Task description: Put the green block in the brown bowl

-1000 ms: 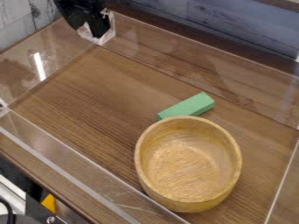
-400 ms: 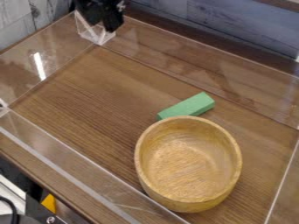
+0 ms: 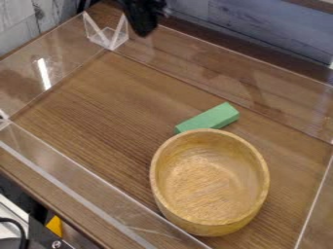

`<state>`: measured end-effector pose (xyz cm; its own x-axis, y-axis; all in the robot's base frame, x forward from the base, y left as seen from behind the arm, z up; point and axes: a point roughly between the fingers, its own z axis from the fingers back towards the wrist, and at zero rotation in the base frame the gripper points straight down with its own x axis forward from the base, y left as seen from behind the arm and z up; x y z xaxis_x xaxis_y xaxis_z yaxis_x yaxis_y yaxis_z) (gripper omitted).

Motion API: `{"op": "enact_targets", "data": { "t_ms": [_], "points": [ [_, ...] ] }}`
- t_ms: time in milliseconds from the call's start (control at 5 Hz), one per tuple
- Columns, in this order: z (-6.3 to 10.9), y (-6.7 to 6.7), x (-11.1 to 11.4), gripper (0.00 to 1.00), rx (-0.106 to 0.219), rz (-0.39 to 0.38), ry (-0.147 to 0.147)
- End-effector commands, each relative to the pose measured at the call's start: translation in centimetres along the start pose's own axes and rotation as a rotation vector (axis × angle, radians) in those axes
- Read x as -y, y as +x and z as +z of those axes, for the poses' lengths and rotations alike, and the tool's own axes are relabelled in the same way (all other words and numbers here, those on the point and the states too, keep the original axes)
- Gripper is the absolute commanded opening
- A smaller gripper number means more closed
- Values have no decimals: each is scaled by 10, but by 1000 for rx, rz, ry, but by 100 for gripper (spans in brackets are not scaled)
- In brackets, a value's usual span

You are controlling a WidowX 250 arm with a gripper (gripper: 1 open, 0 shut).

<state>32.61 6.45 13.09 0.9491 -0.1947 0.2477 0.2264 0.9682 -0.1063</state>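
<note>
Green block (image 3: 208, 119) lies just beside brown bowl (image 3: 209, 181).

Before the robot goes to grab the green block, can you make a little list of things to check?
1. Green block lies flat on the wooden table, nothing on top: ok.
2. Brown bowl stands upright and is empty inside: ok.
3. Block sits outside the bowl, just beyond its far rim; whether they touch: cannot tell.
4. Gripper is over the block: not ok, it hangs at the far edge.
5. Gripper open for grabbing: not ok, it is shut and empty.
</note>
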Motion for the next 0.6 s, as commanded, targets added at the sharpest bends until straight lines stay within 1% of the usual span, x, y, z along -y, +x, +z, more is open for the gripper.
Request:
{"op": "enact_targets", "data": {
  "t_ms": [0, 200, 400],
  "points": [
    [-11, 21, 13, 0, 27, -45, 4],
    [-31, 14, 23, 0, 0, -66, 0],
    [-47, 6, 34, 100, -28, -99, -3]
  ]
}}
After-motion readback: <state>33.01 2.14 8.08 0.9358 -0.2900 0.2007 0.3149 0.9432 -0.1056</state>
